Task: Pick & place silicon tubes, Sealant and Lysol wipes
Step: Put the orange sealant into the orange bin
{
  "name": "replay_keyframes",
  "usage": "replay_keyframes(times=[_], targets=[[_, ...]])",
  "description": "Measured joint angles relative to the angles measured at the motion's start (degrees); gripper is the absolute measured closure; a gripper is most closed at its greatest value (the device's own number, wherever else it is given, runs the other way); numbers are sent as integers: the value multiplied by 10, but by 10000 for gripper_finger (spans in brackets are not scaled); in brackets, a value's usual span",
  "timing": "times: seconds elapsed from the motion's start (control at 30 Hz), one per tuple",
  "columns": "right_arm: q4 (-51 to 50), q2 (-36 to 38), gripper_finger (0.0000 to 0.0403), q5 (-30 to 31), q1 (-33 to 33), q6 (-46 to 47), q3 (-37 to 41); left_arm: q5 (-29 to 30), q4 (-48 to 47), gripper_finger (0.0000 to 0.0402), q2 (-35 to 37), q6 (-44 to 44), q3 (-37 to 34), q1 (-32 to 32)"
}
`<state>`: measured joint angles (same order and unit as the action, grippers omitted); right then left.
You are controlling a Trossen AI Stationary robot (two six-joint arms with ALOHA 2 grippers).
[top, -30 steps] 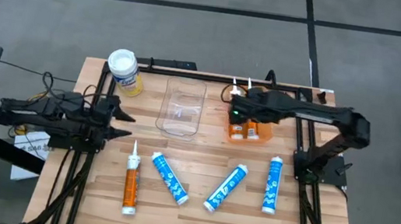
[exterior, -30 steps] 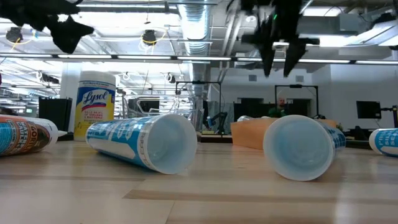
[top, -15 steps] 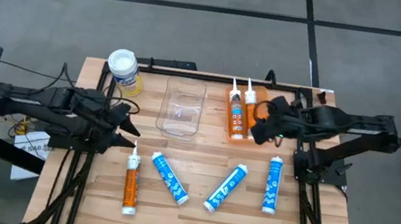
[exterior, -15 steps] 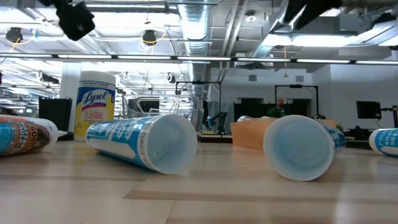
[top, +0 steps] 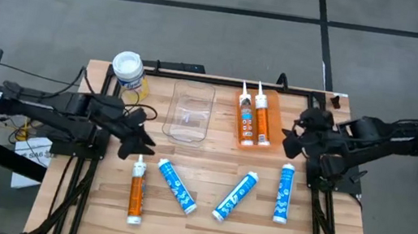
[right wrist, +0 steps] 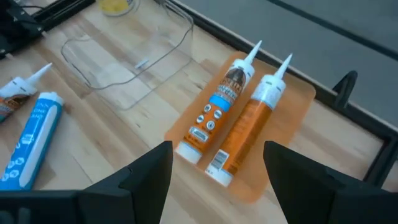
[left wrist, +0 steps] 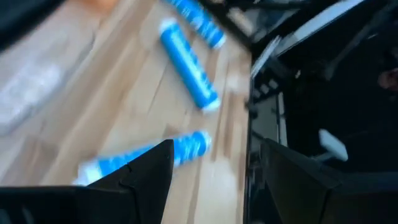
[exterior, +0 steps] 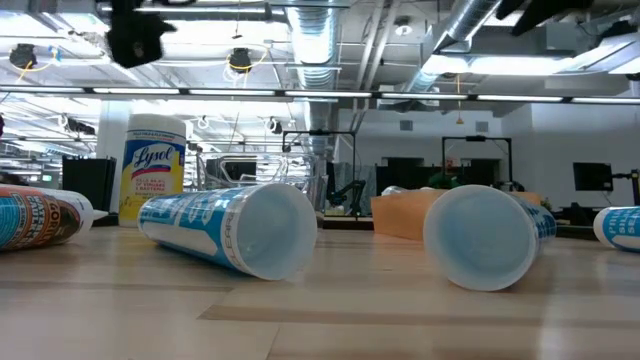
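Left gripper (top: pixel 139 147), jaws spread, empty, just above nozzle of orange sealant tube (top: pixel 135 191); long axis vertical in frame. Right gripper (top: pixel 292 137) spread, empty, farther.

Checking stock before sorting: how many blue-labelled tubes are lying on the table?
3. One blue tube lies right of the lone orange tube, a second slants mid-table, and a third lies by the right arm's base. None seems hidden.

we see 3 blue silicone tubes (top: pixel 176 186) lying flat along the near table half, 1 orange sealant tube (top: pixel 135 191) left of them, 2 orange sealant tubes (top: pixel 252 119) side by side on an orange tray, and the lysol wipes (top: pixel 128 70) upright at the far left corner.
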<state>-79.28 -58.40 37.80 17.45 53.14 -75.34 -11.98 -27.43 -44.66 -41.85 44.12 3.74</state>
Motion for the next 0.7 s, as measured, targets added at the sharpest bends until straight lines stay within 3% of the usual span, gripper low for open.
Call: replay_keyframes(times=[0.13,0.27,0.53,0.7], targets=[[-2,17,158,2,12,27,19,25,-45,170,-1,-41,7,39],[0,19,158,27,23,25,20,80,-117,170,-35,-77,64,82],[-2,19,158,65,52,-25,20,212,-392,170,-211,-185,241,154],[-4,48,159,91,97,-55,44,200,-477,170,-307,-281,267,182]])
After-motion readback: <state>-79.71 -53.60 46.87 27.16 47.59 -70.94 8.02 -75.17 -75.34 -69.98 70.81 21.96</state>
